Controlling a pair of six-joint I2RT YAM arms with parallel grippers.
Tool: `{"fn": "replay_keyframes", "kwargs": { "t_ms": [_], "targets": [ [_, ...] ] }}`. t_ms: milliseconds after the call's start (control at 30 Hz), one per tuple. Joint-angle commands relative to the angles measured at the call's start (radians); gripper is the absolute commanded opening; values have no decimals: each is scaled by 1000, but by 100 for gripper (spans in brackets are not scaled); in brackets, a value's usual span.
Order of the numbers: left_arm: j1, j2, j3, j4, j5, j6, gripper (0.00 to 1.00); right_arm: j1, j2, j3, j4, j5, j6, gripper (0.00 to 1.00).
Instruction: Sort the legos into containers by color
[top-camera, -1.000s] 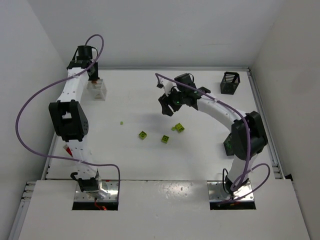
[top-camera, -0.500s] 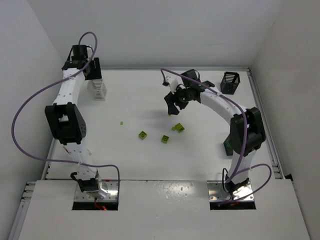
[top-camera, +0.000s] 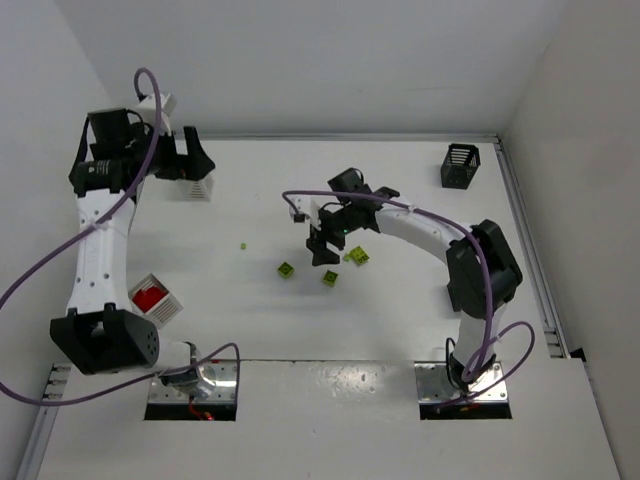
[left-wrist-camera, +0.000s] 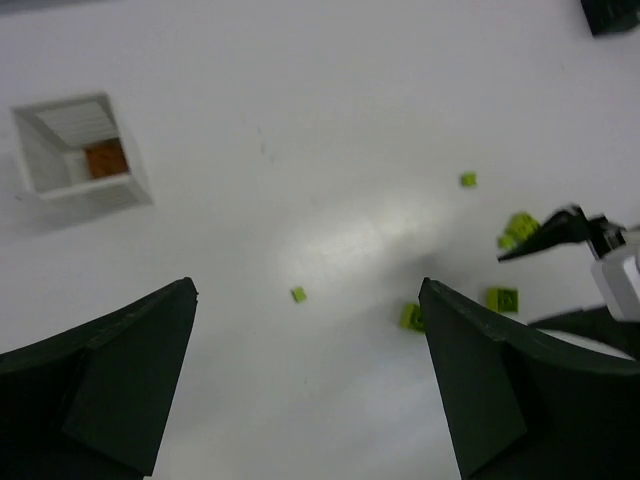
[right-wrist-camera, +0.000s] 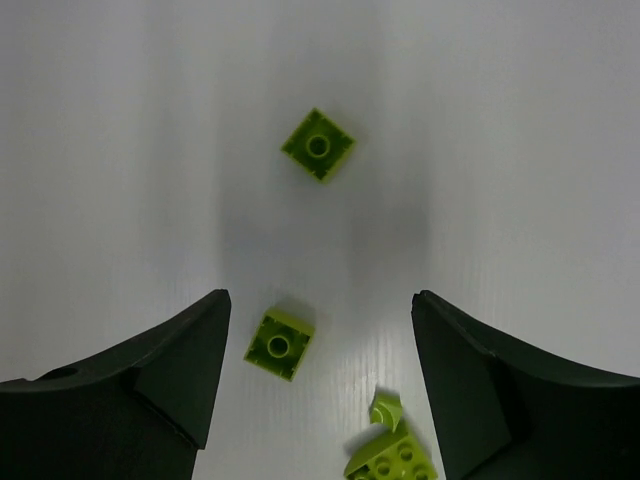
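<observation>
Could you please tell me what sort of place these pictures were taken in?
Most likely a robotics lab test cell: a white table boxed in by plain white walls, two cabled arms bolted at its near edge, and small sorting props, slatted baskets and yellow-green bricks.

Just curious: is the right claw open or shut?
Open: the right gripper has its fingers wide apart, nothing between them.

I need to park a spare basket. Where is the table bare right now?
Bare: the far strip between the white basket and the black basket; the near strip between the red-filled basket and the right arm's base. Crowded: the centre, yellow-green legos under the right gripper.
</observation>
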Motion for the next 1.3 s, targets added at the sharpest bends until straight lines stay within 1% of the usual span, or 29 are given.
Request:
{"fn": "replay_keyframes", "kwargs": {
  "t_ms": [0, 33, 67, 100, 133, 167, 200, 233, 333, 400, 467, 533, 600, 667, 700, 733, 867, 967, 1133, 1200, 1267],
  "targets": [
    [15, -61, -140, -80, 227, 138, 100, 7, -26, -61, 89, -152, -270, 73],
    [15, -72, -163, -80, 264, 155, 100, 17, -5, -45, 75, -161, -304, 73],
    [15, -72, -192, -80, 305, 155, 100, 17, 44, 8, 49, -172, -333, 73],
    [2, -83, -192, -80, 324, 164, 100, 26, 75, 48, 11, -186, -359, 73],
    [2, -83, -192, -80, 345, 176, 100, 27, 107, 126, -75, -206, -420, 73],
    [2, -83, -214, -71, 371, 177, 100, 36, 136, 157, -101, -206, -440, 73],
    [2, -83, -224, -58, 371, 177, 100, 46, 185, 183, -118, -206, -453, 76],
    [-7, -83, -225, -27, 359, 149, 100, 56, 208, 243, -146, -171, -453, 77],
    [-7, -119, -248, 37, 296, 86, 97, 80, 285, 370, -232, -161, -418, 79],
    [-7, -152, -287, 90, 246, 55, 97, 89, 285, 371, -246, -178, -430, 80],
    [-7, -184, -298, 137, 213, -4, 97, 89, 253, 282, -246, -189, -549, 80],
    [5, -193, -314, 147, 242, -5, 97, 89, 224, 182, -197, -189, -603, 80],
    [31, -193, -344, 159, 282, -41, 97, 99, 224, 170, -184, -189, -628, 79],
    [60, -203, -353, 179, 296, -79, 97, 99, 248, 203, -262, -189, -698, 79],
    [61, -213, -353, 179, 310, -80, 97, 99, 272, 214, -272, -166, -714, 78],
    [61, -213, -353, 179, 310, -80, 97, 99, 273, 214, -272, -157, -723, 78],
    [70, -213, -353, 179, 319, -80, 97, 99, 314, 214, -185, -105, -723, 78],
    [70, -213, -353, 179, 319, -67, 97, 99, 362, 280, -194, -94, -732, 78],
    [70, -204, -363, 179, 319, -58, 97, 99, 408, 312, -194, -71, -744, 79],
    [70, -184, -363, 179, 328, -58, 97, 99, 423, 350, -194, -71, -754, 79],
    [70, -184, -363, 179, 328, -58, 97, 99, 435, 372, -221, -71, -766, 76]
  ]
}}
